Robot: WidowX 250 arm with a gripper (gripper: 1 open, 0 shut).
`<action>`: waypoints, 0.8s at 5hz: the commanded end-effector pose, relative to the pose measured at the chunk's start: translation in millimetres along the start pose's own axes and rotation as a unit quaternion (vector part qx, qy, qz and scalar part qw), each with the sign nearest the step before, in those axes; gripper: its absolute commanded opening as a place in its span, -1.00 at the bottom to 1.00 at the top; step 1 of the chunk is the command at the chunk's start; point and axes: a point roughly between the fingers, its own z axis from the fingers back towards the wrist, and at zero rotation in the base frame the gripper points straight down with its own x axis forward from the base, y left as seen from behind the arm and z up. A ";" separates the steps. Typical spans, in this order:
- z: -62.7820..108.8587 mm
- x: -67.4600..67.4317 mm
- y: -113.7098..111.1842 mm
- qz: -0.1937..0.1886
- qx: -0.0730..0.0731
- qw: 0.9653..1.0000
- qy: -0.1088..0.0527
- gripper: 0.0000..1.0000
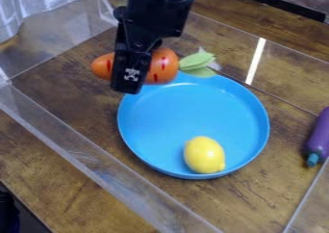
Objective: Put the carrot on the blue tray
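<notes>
The orange carrot [162, 65] lies crosswise between the black fingers of my gripper [129, 75], which is shut on it. Its light green leaves [195, 60] stick out to the right. The gripper points down from above and hides the carrot's middle. Carrot and gripper sit just past the upper-left rim of the round blue tray [238, 121], over the wooden table rather than over the tray's middle. I cannot tell whether the carrot touches the table.
A yellow lemon [203, 154] lies in the tray's near part. A purple toy [317, 136] rests on the table at the right edge. A clear plastic wall [58, 116] runs along the left and front.
</notes>
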 end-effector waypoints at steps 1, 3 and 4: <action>12.2 -6.3 6.8 0.007 0.019 1.000 -0.018 -1.00; 9.7 -3.1 3.7 -0.005 0.021 1.000 -0.018 -1.00; 9.9 -3.5 4.8 -0.006 0.022 1.000 -0.018 -1.00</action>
